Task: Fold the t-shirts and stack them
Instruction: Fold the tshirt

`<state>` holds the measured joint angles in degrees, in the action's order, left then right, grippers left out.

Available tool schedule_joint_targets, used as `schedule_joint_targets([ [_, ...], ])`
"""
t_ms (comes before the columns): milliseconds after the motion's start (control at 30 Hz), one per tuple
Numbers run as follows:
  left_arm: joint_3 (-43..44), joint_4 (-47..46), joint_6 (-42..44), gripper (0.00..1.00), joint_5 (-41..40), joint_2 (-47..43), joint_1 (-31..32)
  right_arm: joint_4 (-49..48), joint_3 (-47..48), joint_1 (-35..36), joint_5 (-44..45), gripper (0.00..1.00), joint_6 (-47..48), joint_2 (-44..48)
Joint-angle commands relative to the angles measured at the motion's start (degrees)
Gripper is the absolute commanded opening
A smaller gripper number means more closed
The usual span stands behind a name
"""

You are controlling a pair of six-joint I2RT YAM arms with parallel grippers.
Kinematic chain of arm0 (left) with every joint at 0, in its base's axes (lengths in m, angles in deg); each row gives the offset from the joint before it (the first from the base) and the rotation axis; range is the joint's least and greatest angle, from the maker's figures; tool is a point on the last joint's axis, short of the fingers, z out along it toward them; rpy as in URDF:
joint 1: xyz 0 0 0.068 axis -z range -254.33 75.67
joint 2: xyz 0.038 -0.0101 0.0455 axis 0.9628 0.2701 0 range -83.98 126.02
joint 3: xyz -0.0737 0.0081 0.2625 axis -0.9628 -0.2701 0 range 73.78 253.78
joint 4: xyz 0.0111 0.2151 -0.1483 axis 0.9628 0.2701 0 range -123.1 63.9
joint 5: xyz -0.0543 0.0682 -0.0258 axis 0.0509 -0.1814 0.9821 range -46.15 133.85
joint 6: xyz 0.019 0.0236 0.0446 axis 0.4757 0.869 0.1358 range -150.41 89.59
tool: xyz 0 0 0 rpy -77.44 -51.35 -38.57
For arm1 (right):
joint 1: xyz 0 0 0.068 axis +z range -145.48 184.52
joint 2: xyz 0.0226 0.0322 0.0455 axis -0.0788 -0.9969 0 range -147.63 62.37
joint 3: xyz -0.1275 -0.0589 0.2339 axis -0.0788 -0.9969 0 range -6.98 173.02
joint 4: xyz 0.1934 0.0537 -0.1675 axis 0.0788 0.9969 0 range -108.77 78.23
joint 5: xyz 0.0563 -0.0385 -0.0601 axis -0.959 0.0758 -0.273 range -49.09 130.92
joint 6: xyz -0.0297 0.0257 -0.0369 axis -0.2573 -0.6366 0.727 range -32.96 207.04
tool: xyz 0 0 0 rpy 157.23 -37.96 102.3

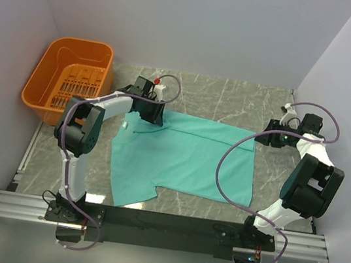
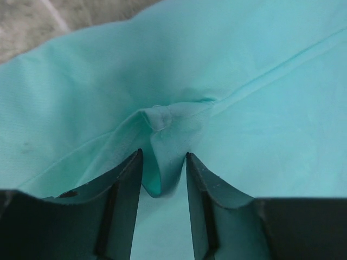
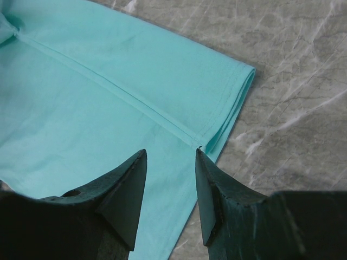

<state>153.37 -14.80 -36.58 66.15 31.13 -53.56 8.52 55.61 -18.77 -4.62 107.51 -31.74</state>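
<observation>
The teal-green t-shirt (image 1: pixel 191 160) lies on the marble table, its far part folded over along a seam, with one sleeve sticking out at the near left. My left gripper (image 1: pixel 150 113) is low over the shirt's far left corner. In the left wrist view the left gripper (image 2: pixel 162 154) has its jaws apart, with a raised pucker of the shirt (image 2: pixel 260 135) standing between the fingertips. My right gripper (image 1: pixel 268 137) is at the shirt's far right corner. In the right wrist view the right gripper (image 3: pixel 171 151) is open and empty just above the hem edge of the shirt (image 3: pixel 81 97).
An orange slotted basket (image 1: pixel 38 75) stands at the far left corner against the wall. White walls close in the left, back and right. Bare marble table (image 1: pixel 233 97) shows behind the shirt and to its right (image 3: pixel 293 81).
</observation>
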Motion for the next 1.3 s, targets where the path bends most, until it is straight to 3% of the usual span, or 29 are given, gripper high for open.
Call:
schedule_joint_targets([
  [0, -1.01, 0.93, 2.22, 0.42, 2.48, -4.71, 0.93, -0.04, 0.61, -0.09, -0.78, 0.48, 0.36, 0.33],
  [233, -3.82, 5.68, 2.48, 0.38, 5.03, -6.82, 2.77, 0.31, 0.96, -0.27, -1.31, 0.48, 0.19, 1.12],
  [367, -6.81, 6.91, 2.83, 0.48, 5.73, -9.72, 4.18, 0.48, 0.96, -0.53, -1.83, 0.48, 0.01, 1.56],
  [633, -8.93, 10.34, 5.12, 0.63, 15.23, -13.58, 7.79, 0.93, 1.13, -0.88, -2.27, 0.48, 0.19, 2.17],
  [700, -8.58, 11.05, 4.42, 0.68, 12.17, -14.82, 8.05, 1.01, 1.22, -0.88, -2.19, 0.48, 0.36, 2.26],
  [833, -9.71, 9.12, 1.52, 0.71, -8.88, -19.73, 8.23, 0.92, 1.31, -0.97, -2.45, 0.48, 0.27, 2.0],
  [1100, -11.48, 4.55, 0.81, 0.72, -16.06, -24.76, 8.32, 1.01, 1.48, -0.88, -2.27, 0.48, 0.19, 1.29],
  [1267, -5.6, 5.69, 1.08, 0.69, -13.96, -17.13, 8.32, 1.1, 1.66, -0.71, -2.36, 0.48, 0.1, 0.85],
])
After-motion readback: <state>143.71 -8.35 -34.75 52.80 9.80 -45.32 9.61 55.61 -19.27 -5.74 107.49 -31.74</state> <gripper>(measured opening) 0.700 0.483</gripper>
